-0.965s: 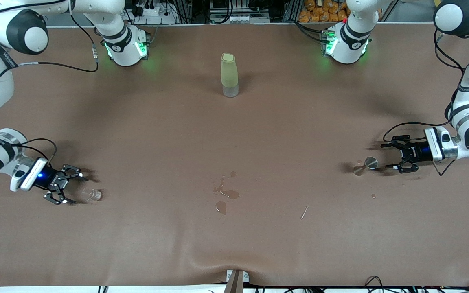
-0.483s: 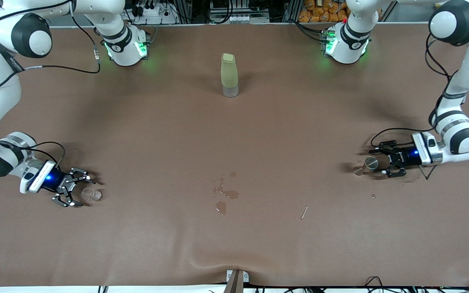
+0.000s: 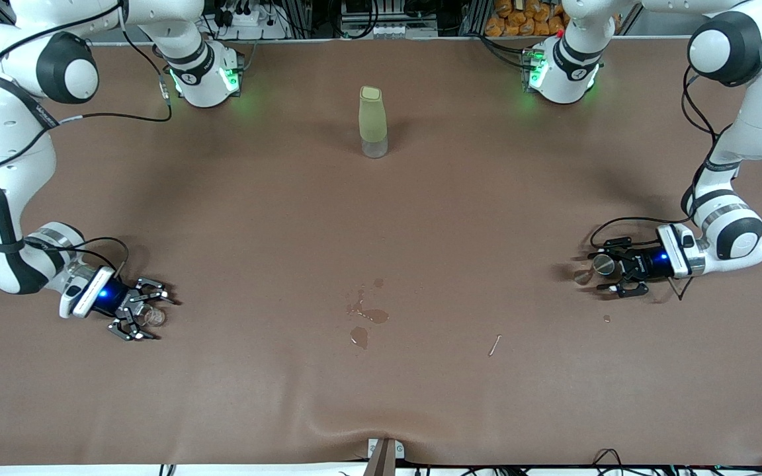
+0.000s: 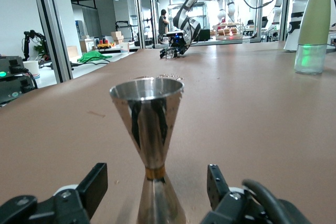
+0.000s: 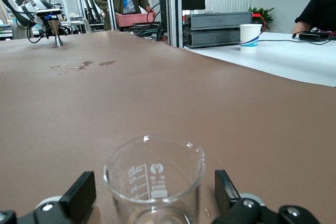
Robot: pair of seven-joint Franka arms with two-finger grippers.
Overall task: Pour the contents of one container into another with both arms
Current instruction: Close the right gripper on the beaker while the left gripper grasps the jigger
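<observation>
Upright jigger (image 4: 148,145) between left gripper (image 4: 152,192) fingers.

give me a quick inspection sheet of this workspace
surface: brown table cover, wet patches near the middle, ripple at the edge nearest the front camera
job's things: metal measuring cup upright at the left arm's end; glass beaker upright at the right arm's end
clutter: green bottle upright near the bases; small stick nearer the camera
grippers: left gripper open around the measuring cup; right gripper open around the beaker; neither closed on it
cables: black leads along both arms, more at the table edges
surroundings: people, desks and other robot arms in the wrist views
</observation>
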